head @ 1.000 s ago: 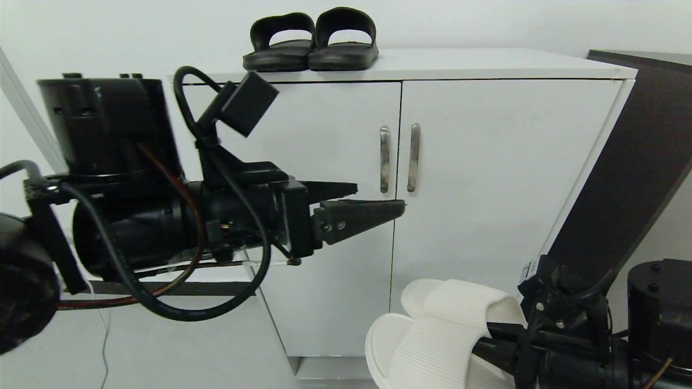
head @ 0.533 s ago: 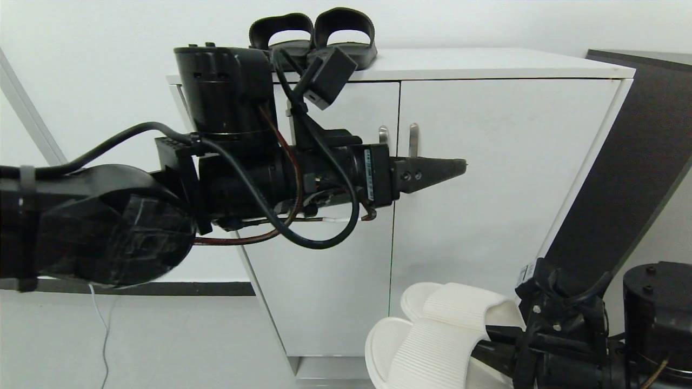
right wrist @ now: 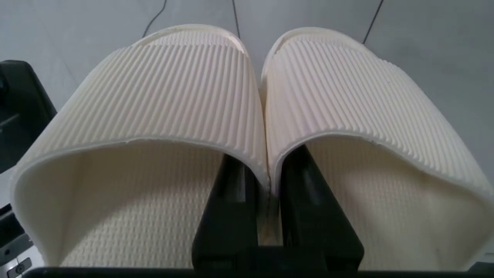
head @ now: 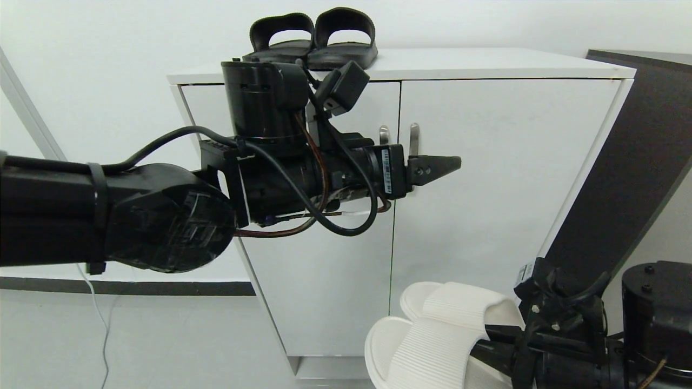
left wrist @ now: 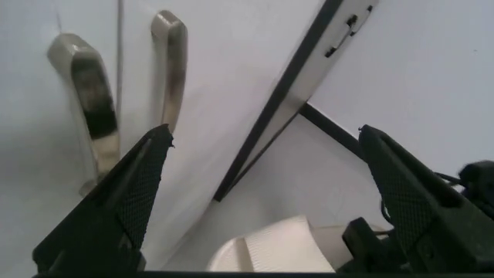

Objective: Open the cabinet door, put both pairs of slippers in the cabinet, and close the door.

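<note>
White two-door cabinet (head: 486,162) is shut; my left hand (head: 439,166), fingers spread, hovers just before its metal bar handles (head: 414,139). At 5 o'clock, my right hand (right wrist: 266,232) is clenched on the cream ribbed slippers (head: 432,329). Black slide slippers (head: 311,46) rest on top, 12 o'clock.

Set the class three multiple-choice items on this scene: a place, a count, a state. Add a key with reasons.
1. Where are the black slippers? A) on top of the cabinet B) on the floor C) inside the cabinet
2. How many door handles does the cabinet have? A) one B) two C) four
3. What state is the right gripper in? A) open, empty B) shut on the white slippers C) shut on a handle
Key: 1 A, they sit on its top. 2 B, one bar on each door. 3 B, its fingers pinch both straps together.
</note>
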You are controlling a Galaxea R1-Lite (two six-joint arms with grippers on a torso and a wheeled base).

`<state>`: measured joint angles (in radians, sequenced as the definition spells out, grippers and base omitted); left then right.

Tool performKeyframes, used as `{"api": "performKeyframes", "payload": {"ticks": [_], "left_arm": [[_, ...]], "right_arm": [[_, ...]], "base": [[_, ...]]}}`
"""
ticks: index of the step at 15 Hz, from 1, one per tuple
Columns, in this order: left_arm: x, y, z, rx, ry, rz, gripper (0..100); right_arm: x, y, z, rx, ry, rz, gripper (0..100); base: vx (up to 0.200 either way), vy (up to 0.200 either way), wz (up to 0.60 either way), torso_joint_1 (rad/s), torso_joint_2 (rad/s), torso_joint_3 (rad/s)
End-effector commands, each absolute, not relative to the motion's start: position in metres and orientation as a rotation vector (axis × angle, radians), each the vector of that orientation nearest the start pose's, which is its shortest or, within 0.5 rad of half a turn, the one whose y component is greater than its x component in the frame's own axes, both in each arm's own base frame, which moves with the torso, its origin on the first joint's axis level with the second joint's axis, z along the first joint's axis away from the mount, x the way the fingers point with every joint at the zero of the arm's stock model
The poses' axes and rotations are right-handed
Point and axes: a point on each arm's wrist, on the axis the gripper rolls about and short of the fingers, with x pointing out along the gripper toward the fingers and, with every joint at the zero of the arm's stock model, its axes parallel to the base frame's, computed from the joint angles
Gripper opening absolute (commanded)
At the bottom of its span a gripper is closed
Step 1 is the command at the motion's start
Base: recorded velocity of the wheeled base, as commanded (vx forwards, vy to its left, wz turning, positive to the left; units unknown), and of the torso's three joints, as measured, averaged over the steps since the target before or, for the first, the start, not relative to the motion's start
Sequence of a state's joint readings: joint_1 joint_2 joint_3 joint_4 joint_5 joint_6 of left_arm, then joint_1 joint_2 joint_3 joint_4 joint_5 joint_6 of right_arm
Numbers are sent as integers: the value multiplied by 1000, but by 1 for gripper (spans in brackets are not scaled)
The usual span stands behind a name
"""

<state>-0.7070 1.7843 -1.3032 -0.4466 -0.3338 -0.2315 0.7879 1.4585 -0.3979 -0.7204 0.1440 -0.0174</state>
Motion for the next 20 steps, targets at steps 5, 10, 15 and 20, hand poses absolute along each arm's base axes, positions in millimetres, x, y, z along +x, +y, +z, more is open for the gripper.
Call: {"api": "performKeyframes", "payload": {"ticks": [5, 10, 15, 20], "left_arm": [[285, -252, 272, -207, 140, -975, 100], [289, -255, 266, -204, 154, -975, 0], [281, -248, 264, -201, 172, -974, 0], [269, -242, 267, -207, 176, -991, 0]], "right_arm": [[148, 153, 150, -127, 320, 925, 0], [148, 154, 149, -128, 325, 928, 0], [146, 155, 148, -130, 326, 936, 0], [128, 152, 152, -122, 307, 1057, 0]], "base": [[0, 0, 0, 0, 0, 0], [0, 0, 0, 0, 0, 0], [0, 0, 0, 0, 0, 0], [0, 0, 0, 0, 0, 0]]}}
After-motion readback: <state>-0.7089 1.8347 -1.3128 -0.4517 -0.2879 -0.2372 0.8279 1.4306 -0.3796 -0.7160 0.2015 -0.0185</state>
